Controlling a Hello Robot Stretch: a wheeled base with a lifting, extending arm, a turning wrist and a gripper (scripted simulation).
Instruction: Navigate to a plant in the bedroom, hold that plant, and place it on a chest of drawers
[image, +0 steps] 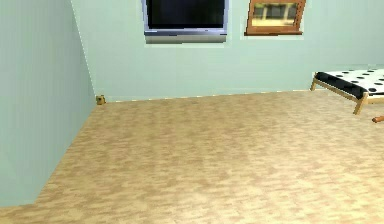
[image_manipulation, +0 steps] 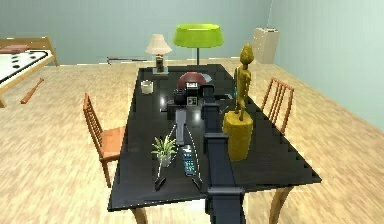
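Observation:
A small green plant in a pale pot stands on the black dining table, near its front edge. My arm's dark bar rises over the table from the bottom edge. The gripper hangs over the tabletop just right of the plant, with its white marked squares farther out. Whether it touches the plant cannot be made out. I cannot tell whether it holds anything, since the plant and other items lie on the table around it.
On the table, with a green-shaded lamp behind it, stand a gold statue, a small white lamp, a cup and a dark handset. Wooden chairs flank it. A bed and a wall television face open wood floor.

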